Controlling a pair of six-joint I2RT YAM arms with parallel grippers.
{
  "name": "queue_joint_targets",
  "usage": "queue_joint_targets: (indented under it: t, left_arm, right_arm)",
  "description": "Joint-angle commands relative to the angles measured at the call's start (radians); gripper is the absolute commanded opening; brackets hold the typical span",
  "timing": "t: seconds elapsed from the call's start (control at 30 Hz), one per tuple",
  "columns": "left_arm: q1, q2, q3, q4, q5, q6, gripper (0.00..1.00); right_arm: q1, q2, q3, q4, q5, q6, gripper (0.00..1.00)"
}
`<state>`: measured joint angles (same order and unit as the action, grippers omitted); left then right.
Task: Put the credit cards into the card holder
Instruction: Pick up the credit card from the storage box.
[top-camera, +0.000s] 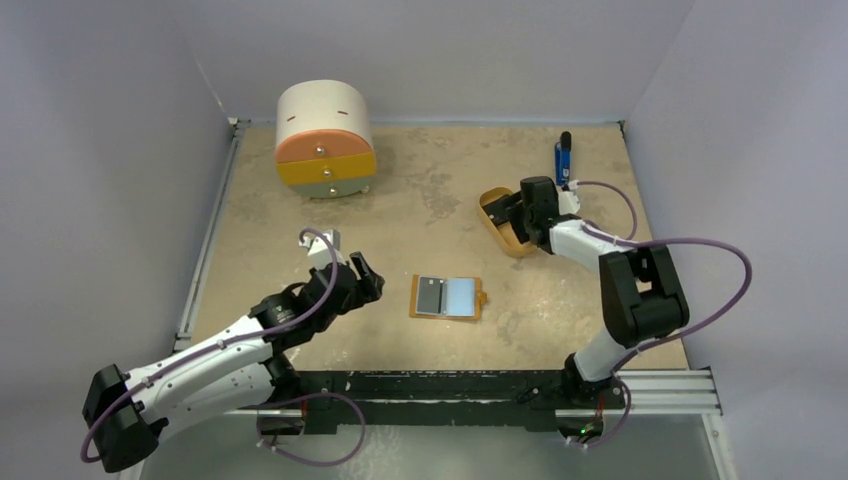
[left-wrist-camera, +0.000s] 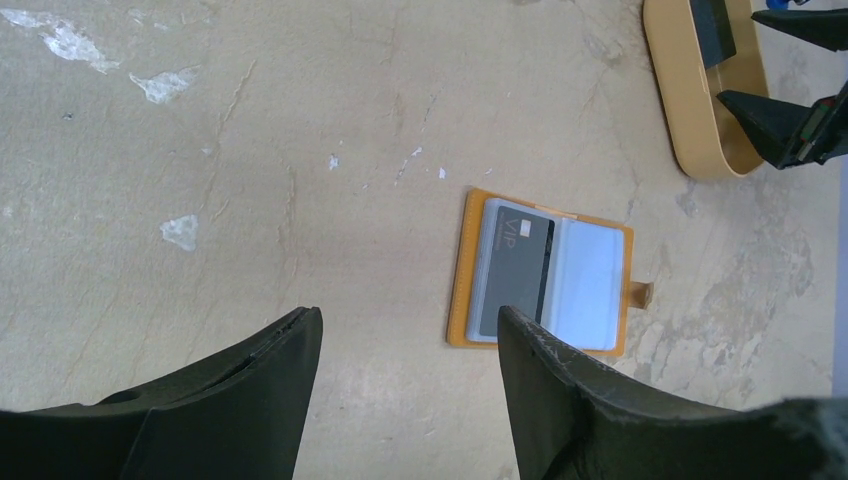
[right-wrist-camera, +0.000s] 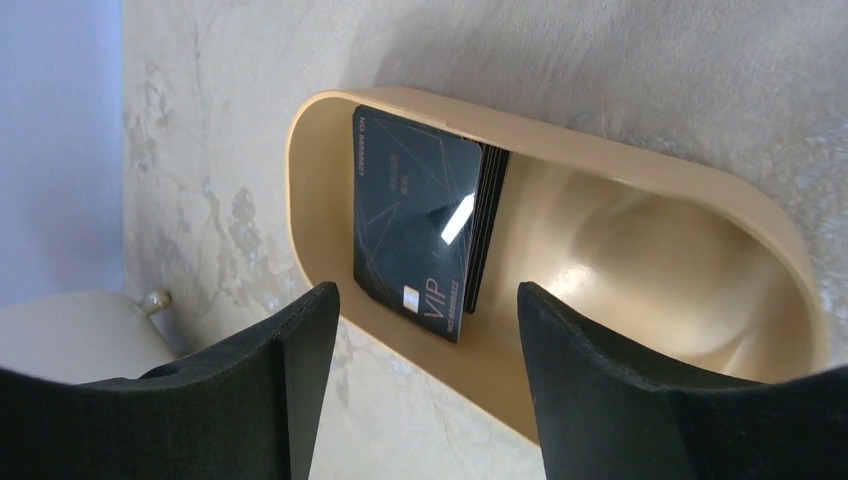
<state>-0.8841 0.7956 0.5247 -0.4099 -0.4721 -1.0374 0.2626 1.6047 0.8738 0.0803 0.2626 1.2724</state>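
The card holder (top-camera: 447, 297) is lying open and flat in the middle of the table (top-camera: 420, 200). It is orange outside, with grey-blue pockets inside and a small tab on its right side. Its long side is running left to right in the top view. One black card (left-wrist-camera: 512, 270) saying "VIP" is sitting in the left pocket, with its long side running near to far. More black cards (right-wrist-camera: 415, 225) are sitting stacked at one end of the tan tray (right-wrist-camera: 640, 170), leaning on its wall. The tray is lying slanted on the far right.

The left gripper (top-camera: 368, 280) is hanging just left of the holder, fingers spread, with nothing in them. The right gripper (right-wrist-camera: 425, 300) is hovering over the tray, also spread and holding nothing.

The table is looking sandy and blotchy, like stone. Pale grey walls (top-camera: 450, 50) are standing round it. A round cabinet (top-camera: 325, 140) is sitting far left, and a blue stick (top-camera: 563, 160) far right.
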Motion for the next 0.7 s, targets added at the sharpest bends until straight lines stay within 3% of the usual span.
queue_joint_targets:
  t: [0.0,0.67]
  left_arm:
    - [0.001,0.018,-0.003,0.065,0.013,-0.013,0.64]
    - [0.001,0.069,-0.018,0.098,0.018,-0.001,0.63]
  right_arm:
    - [-0.001,0.049,0.053,0.033,0.011,0.066,0.68]
    - [-0.001,0.156,0.030,0.121,-0.019,0.061,0.49]
